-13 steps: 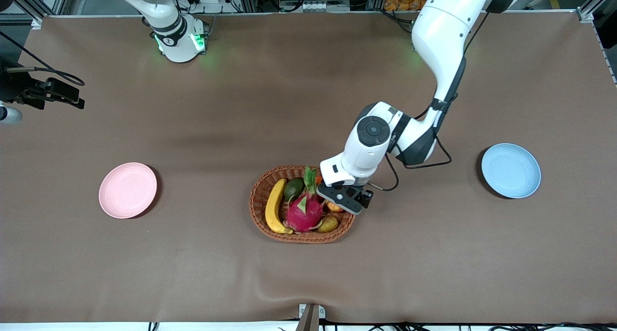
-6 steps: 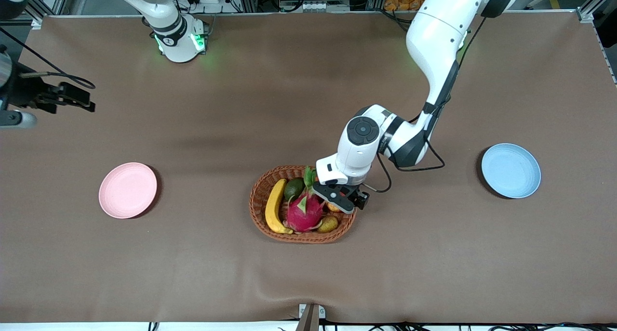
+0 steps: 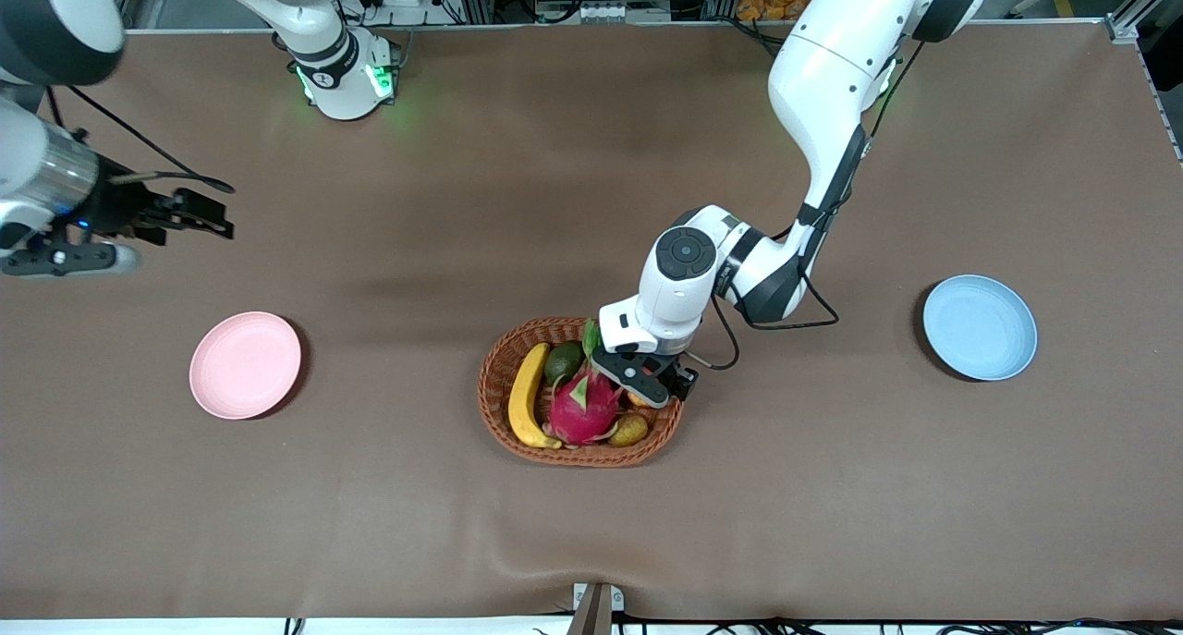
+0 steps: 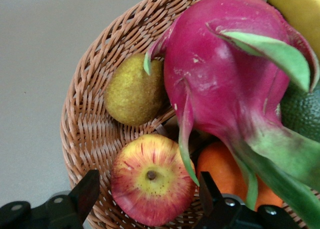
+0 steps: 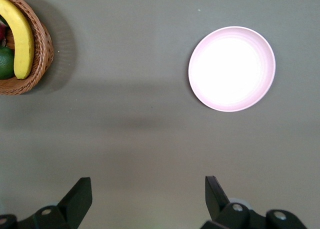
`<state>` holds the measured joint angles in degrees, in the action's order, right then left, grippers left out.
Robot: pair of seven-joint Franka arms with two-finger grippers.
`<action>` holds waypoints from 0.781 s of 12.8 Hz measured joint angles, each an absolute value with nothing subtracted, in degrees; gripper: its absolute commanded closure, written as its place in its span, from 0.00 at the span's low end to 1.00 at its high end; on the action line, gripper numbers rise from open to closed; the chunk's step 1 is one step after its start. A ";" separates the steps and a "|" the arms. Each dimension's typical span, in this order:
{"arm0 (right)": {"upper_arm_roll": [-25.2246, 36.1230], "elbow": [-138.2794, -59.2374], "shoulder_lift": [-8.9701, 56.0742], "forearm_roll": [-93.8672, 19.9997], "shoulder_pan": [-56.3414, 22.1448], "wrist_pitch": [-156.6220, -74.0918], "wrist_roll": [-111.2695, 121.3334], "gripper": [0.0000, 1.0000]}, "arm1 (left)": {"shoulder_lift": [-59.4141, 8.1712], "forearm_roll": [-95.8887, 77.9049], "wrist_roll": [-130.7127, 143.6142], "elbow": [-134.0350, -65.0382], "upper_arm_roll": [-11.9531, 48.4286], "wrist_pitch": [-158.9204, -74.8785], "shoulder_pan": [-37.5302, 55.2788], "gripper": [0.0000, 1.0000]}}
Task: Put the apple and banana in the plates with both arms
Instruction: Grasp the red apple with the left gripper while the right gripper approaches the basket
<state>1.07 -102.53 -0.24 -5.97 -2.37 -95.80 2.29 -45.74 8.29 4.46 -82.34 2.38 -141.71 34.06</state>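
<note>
Since a second earlier, the left gripper (image 3: 640, 387) had sunk into the basket (image 3: 499, 376), fingers (image 4: 85, 193) spread astride the apple (image 4: 152, 179). The right gripper (image 5: 147, 201), fingers released, had swung in over the table (image 3: 591, 543) near the pink plate (image 3: 245, 365).

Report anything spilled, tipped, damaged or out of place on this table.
Nothing stands out. All the fruit, including the apple and banana, sits inside the upright basket. The left gripper is open around the apple; the right gripper is open above bare table.

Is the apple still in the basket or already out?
In. The apple lies in the wicker basket, between the open left gripper's fingers, not yet gripped.
</note>
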 measured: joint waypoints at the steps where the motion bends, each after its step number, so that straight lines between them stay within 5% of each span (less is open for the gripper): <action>1: 1.06 -104.00 -0.14 -5.97 -2.95 -97.96 2.29 0.00 | -45.77 8.31 4.46 -82.33 2.03 -141.83 34.42 0.15; 7: 0.99 -106.40 1.23 -7.29 -4.86 -103.92 2.29 0.00 | -46.50 10.46 4.42 -82.30 1.06 -142.77 35.17 0.15; 10: 0.94 -106.55 3.65 -11.18 -5.28 -107.20 2.30 0.00 | -46.78 10.53 4.42 -82.30 0.99 -143.04 35.25 0.03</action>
<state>0.94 -106.55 3.65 -11.18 -5.28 -107.20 2.30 -46.78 10.53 4.42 -82.30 0.99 -143.04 35.25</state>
